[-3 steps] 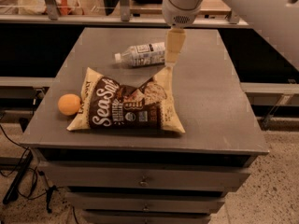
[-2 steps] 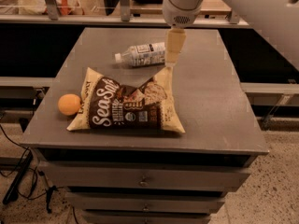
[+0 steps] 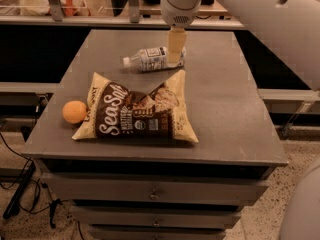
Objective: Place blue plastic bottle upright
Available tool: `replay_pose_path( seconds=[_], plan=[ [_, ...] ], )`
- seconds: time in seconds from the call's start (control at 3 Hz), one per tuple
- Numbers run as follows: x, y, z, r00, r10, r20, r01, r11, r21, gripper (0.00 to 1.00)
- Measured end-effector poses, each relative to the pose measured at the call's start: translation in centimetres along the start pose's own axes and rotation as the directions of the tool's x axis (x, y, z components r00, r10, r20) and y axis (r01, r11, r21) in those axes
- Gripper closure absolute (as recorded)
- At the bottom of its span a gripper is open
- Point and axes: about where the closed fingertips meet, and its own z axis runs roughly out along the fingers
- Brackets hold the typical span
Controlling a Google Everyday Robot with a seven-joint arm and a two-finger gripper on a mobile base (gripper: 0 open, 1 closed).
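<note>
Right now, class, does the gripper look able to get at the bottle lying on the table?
Probably yes. The gripper hangs at the base end of the bottle, which lies on its side with nothing covering it. The chip bag and orange lie nearer the front of the table.

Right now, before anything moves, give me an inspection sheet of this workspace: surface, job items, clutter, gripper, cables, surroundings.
Surface: grey cabinet top, flat, with drawers below.
Job's things: blue plastic bottle lies on its side near the back, white cap pointing left; not upright.
Clutter: chip bag lies flat in front of the bottle; orange ball sits beside the bag's left edge.
Grippers: gripper points down at the bottle's base end; contact cannot be told.
Cables: black cables on the floor, left of the cabinet.
Surroundings: a long shelf runs behind the cabinet.
</note>
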Motion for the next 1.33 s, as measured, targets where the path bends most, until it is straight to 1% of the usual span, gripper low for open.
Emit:
replay_pose_path(
  seconds=[0.33, 0.67, 1.0, 1.33],
  plan=[
    [-1.4, -0.5, 1.3, 0.999, -0.046, 0.016, 0.046, 0.9989, -0.008, 0.00],
    [-2.8, 0.2, 2.7, 0.995, -0.097, 0.029, 0.098, 0.9940, -0.049, 0.00],
    [-3.8, 0.7, 4.1, 0.990, -0.136, 0.033, 0.139, 0.9868, -0.084, 0.00],
    [-4.4, 0.7, 5.7, 0.988, -0.156, 0.011, 0.156, 0.9808, -0.116, 0.00]
  ],
)
